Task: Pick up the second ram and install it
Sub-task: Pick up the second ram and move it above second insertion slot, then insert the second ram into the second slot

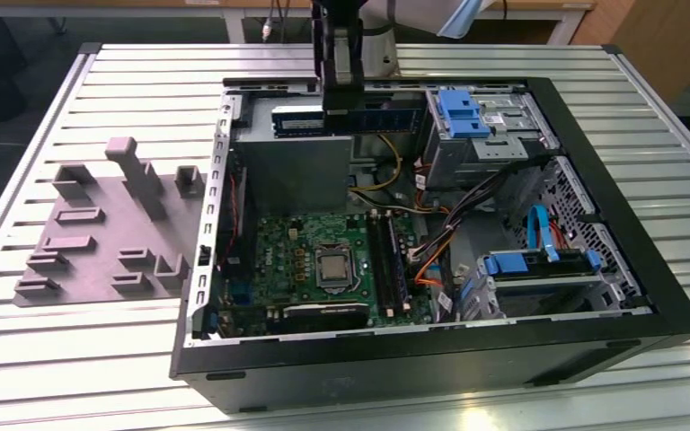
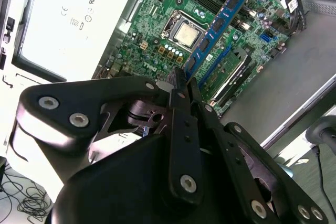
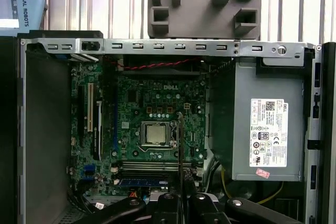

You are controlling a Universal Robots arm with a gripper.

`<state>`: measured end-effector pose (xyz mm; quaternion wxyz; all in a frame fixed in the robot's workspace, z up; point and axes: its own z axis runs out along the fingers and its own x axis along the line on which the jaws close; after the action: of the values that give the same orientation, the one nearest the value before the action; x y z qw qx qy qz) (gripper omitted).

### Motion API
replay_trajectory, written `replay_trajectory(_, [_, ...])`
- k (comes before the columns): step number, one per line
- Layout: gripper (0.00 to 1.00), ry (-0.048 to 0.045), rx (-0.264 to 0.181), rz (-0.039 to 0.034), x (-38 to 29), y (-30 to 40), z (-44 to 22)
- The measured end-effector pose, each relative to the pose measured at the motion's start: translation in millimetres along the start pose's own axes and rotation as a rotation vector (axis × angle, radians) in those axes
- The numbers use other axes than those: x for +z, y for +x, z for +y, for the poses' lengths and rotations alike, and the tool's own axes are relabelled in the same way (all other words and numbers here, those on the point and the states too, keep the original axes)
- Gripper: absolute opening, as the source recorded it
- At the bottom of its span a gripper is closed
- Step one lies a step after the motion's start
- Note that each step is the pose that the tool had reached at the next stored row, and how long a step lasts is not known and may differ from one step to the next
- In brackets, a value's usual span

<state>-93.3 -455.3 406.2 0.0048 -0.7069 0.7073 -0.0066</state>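
My gripper (image 1: 342, 109) is shut on the second ram (image 1: 351, 120), a slim dark blue stick with a pale blue label. I hold it level above the open computer case (image 1: 632, 323), over the motherboard. In the second wrist view the second ram (image 2: 218, 24) sticks out from between the closed fingertips of the gripper (image 2: 181, 81), above the green motherboard (image 2: 157, 40). In the first wrist view the second ram (image 3: 180, 145) shows edge-on, over the processor (image 3: 156, 133) and the black memory slots (image 3: 152, 166).
Another memory stick (image 3: 142, 181) sits in a slot on the motherboard (image 1: 309, 247). Orange and black cables (image 1: 441, 242) and blue drive cages (image 1: 465, 117) fill the case at the exterior view's right. A grey parts fixture (image 1: 105, 233) lies on the slatted table (image 1: 82, 359) beside the case.
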Motion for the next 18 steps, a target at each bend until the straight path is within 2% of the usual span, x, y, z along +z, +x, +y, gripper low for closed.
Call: replay_trajectory(18, [0.14,0.0000,0.004,0.0000,0.0,0.0,-1.1])
